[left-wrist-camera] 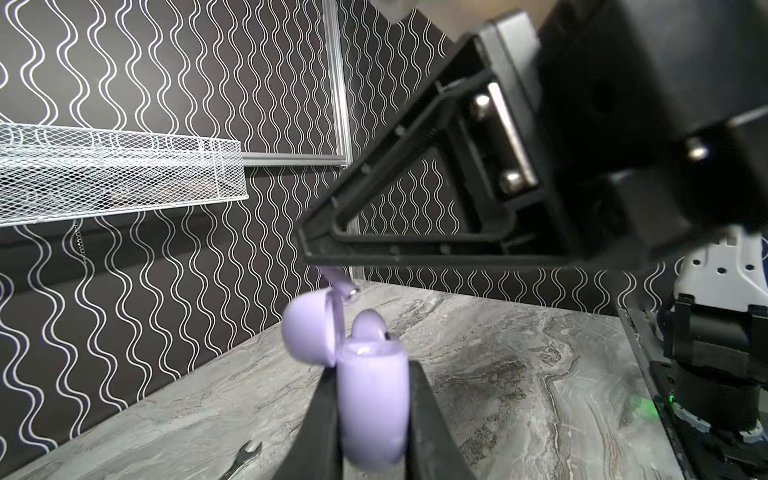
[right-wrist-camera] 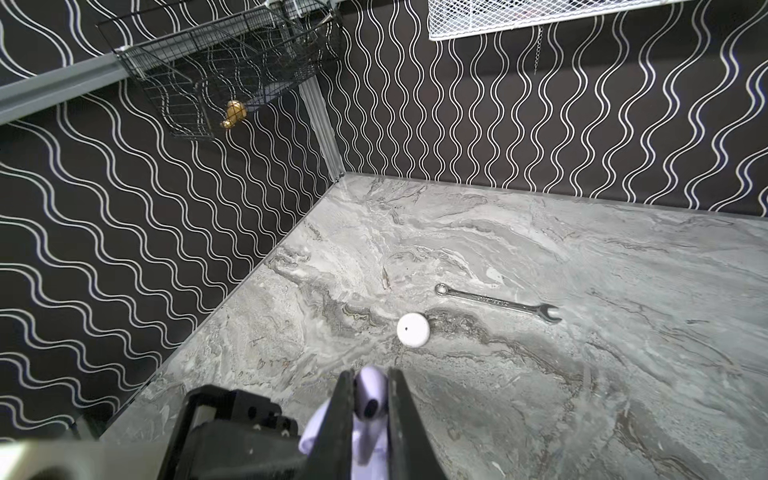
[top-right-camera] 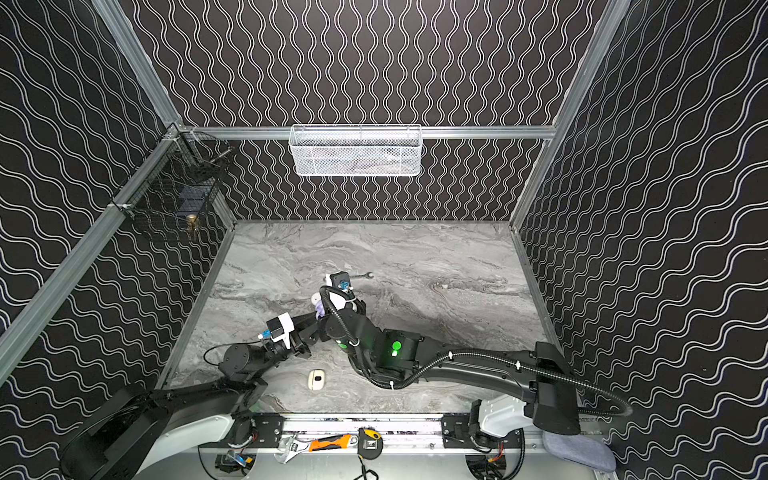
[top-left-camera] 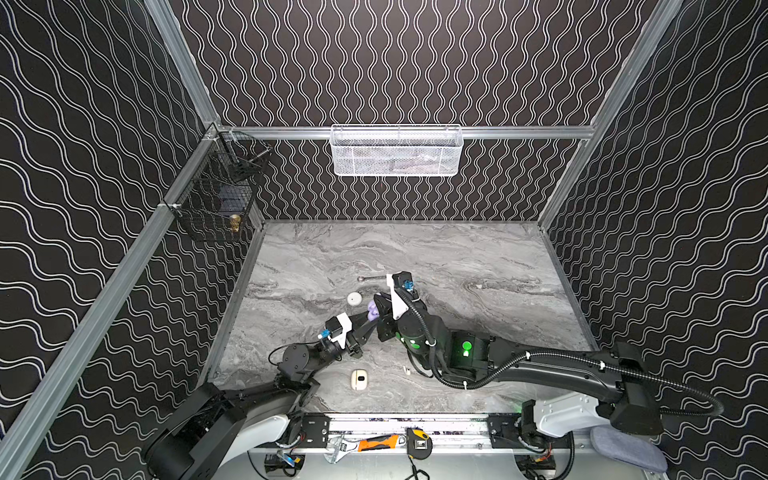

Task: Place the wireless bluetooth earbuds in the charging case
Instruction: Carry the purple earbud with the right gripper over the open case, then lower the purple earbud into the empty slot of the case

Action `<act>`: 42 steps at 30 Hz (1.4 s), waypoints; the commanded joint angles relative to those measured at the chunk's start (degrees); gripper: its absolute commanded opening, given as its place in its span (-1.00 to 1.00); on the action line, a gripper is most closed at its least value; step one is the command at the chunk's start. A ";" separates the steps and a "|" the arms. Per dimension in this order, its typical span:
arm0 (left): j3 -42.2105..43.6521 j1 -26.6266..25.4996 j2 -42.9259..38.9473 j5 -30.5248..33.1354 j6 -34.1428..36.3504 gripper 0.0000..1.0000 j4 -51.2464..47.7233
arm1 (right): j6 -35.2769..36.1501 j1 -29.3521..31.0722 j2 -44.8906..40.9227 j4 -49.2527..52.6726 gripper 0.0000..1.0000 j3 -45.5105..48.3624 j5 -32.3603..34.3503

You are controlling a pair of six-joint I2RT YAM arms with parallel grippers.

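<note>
The left gripper [left-wrist-camera: 372, 370] is clamped on the lower body of the lavender charging case [left-wrist-camera: 370, 411], low in the centre of the left wrist view. The lid [left-wrist-camera: 307, 328] is hinged open toward the left of the frame, and 1 seated earbud [left-wrist-camera: 368, 326] sits in a well. The right gripper [right-wrist-camera: 370, 376] is pinched tight on a 2nd earbud [right-wrist-camera: 370, 401], at the bottom centre of the right wrist view. In the left wrist view its stem [left-wrist-camera: 340, 286] points down just above the open lid. In both top views the 2 grippers meet near the middle of the marble table [top-left-camera: 478, 257].

The held earbud looks very light, hard and glossy, so it will probably slip or twist between the jaws. Holding it by the bulb leaves the stem free to enter the well first, which seems the right hold. The case is smooth and rounded too. Gripping across its lower sides keeps the mouth and hinge clear. The lid looks thinly hinged, so a push there would likely swing it or turn the case.

Also on the table lie a round white case [right-wrist-camera: 412, 329], a cream case [top-left-camera: 359, 379], a tiny white earbud [top-left-camera: 406, 370] and a wrench [right-wrist-camera: 496, 301].
</note>
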State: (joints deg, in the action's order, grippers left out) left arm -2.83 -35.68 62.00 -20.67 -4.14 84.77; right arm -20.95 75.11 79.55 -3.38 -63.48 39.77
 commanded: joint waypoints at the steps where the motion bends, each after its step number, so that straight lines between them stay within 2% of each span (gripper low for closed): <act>1: 0.37 0.04 -0.36 1.41 -0.25 -1.00 1.78 | 1.16 0.81 -1.40 -5.24 -0.92 1.97 -0.13; 11: 0.18 0.08 -1.53 0.58 -0.34 -1.00 0.64 | 2.63 2.07 -0.80 -12.93 -0.92 5.92 2.19; 32: 0.58 0.00 -1.86 0.78 -0.43 -1.00 1.54 | 3.12 2.12 1.84 -14.16 -0.95 8.02 5.22; 42: 0.47 0.00 -2.61 0.98 -0.39 -1.00 0.21 | 1.62 4.74 0.24 -17.55 -0.96 11.63 3.29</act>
State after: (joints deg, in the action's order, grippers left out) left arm -2.13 -35.81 59.57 -21.10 -4.27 81.45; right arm -18.02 79.26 79.94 -20.12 -52.97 45.58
